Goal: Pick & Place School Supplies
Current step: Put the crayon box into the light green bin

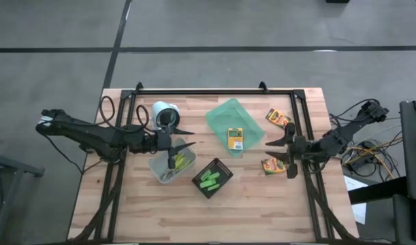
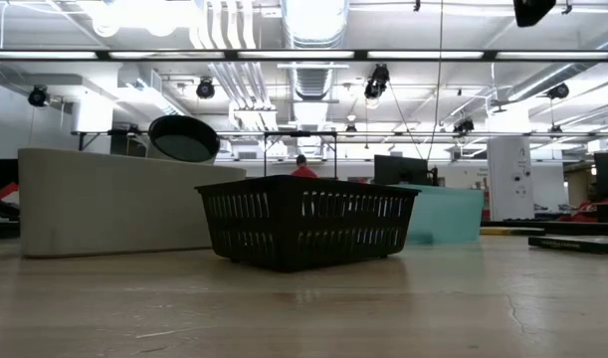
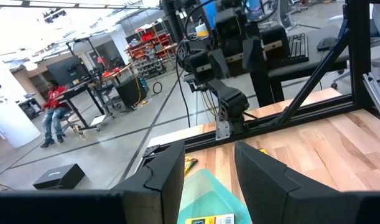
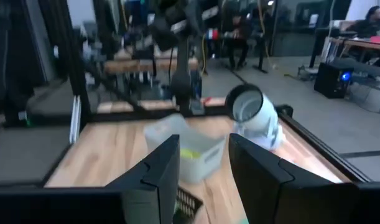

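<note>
I report from the remote station, taking the clear bin [image 1: 172, 163] as my reference point.

Left gripper [image 1: 185, 137]: I see it just beside the clear bin, over that bin's far rim, with its two fingers spread and nothing between them. In the left wrist view the same left gripper [image 3: 208, 171] shows an empty gap between the dark fingers [image 3: 168, 171].

Right gripper [image 1: 276, 150]: it stands well apart from the clear bin, on the table's right side, fingers parted and holding nothing. The right wrist view confirms the gap, with the clear bin [image 4: 186, 152] visible through it.

School supplies, placed against the clear bin:
- Inside the bin lie yellow-green items [image 1: 180, 162]; I cannot tell exactly what each one is.
- Green marker sticks [image 1: 211, 178] lie in the black square box [image 1: 225, 180], just beside the bin on its right.
- One yellow pack [image 1: 235, 138] lies in the translucent green tray [image 1: 225, 112], right of the bin and farther back.
- One crayon box [image 1: 278, 118] lies on the wooden table [image 1: 146, 211] beyond the tray.
- A second crayon box [image 1: 272, 165] lies just beside the right gripper.

The white cup [image 1: 165, 113] lies on its side just behind the bin.

The low view shows a dark mesh basket [image 2: 305, 221] and the tip of the right gripper at the top right edge.
</note>
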`<state>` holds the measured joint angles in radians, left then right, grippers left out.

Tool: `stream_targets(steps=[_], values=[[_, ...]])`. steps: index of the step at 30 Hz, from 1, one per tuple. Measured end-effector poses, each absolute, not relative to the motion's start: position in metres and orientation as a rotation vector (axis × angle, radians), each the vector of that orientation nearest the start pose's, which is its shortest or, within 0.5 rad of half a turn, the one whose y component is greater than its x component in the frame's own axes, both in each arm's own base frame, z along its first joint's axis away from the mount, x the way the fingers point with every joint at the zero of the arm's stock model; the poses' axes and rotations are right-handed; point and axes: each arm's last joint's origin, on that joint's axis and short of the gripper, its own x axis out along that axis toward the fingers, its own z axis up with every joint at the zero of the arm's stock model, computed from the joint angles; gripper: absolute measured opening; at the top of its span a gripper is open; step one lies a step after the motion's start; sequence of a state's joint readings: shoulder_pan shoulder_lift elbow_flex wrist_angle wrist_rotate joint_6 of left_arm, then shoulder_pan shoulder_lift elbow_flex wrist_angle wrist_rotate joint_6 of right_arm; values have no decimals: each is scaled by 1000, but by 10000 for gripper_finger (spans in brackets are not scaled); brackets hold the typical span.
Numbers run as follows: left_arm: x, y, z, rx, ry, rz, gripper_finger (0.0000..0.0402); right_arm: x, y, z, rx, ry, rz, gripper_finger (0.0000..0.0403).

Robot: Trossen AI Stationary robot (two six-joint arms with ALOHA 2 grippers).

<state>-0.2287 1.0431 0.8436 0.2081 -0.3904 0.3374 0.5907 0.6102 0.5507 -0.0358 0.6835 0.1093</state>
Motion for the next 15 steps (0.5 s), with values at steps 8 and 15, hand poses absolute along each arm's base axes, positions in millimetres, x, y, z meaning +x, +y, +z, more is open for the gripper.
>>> stream_targets(steps=[8,15], values=[[230,-42,343,334,19,162,147,128,64,303,147,-29,-92,134],[230,-42,343,280,14,156,147,129,65,302,248,-33,-95,134]])
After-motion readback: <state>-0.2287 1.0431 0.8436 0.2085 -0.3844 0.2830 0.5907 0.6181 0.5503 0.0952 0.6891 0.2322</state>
